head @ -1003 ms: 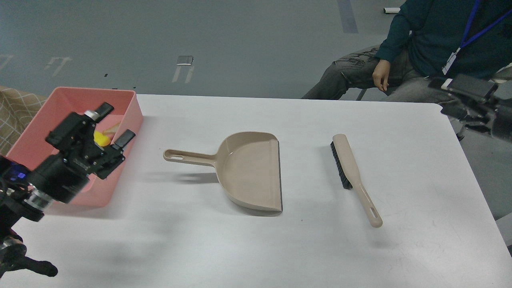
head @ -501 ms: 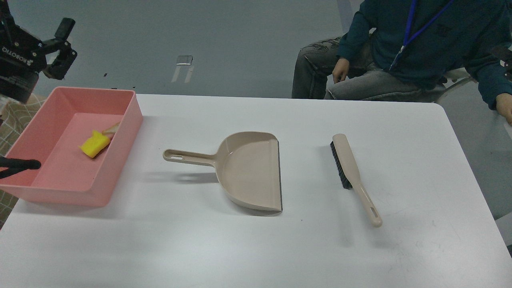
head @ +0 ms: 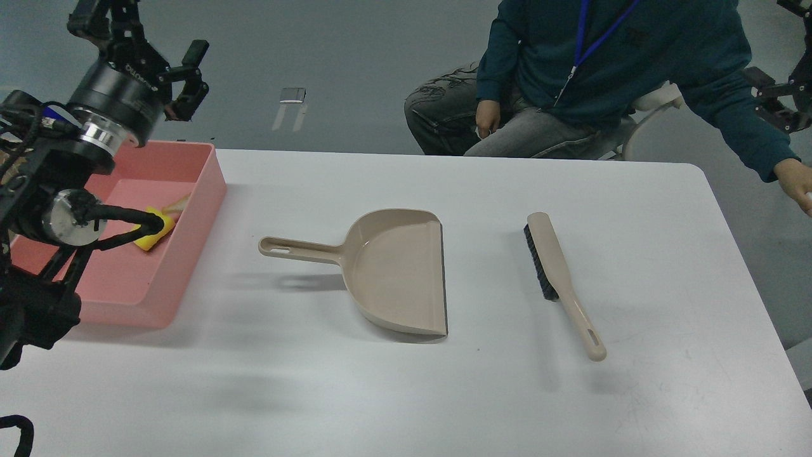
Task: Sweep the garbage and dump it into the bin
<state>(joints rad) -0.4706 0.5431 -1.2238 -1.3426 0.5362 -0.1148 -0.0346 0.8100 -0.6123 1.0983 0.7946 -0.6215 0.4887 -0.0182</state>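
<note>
Our left gripper (head: 143, 38) hangs open, empty, above the table's far-left corner; garbage (head: 154, 228) in the bin (head: 209, 184) looks light, soft; we'd pinch its sides.

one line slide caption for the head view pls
Garbage lies in the pink bin; empty dustpan and brush rest apart on the table.

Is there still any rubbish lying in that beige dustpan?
No, the dustpan is bare inside; the yellow chunk and the thin stick lie in the pink bin.
</note>
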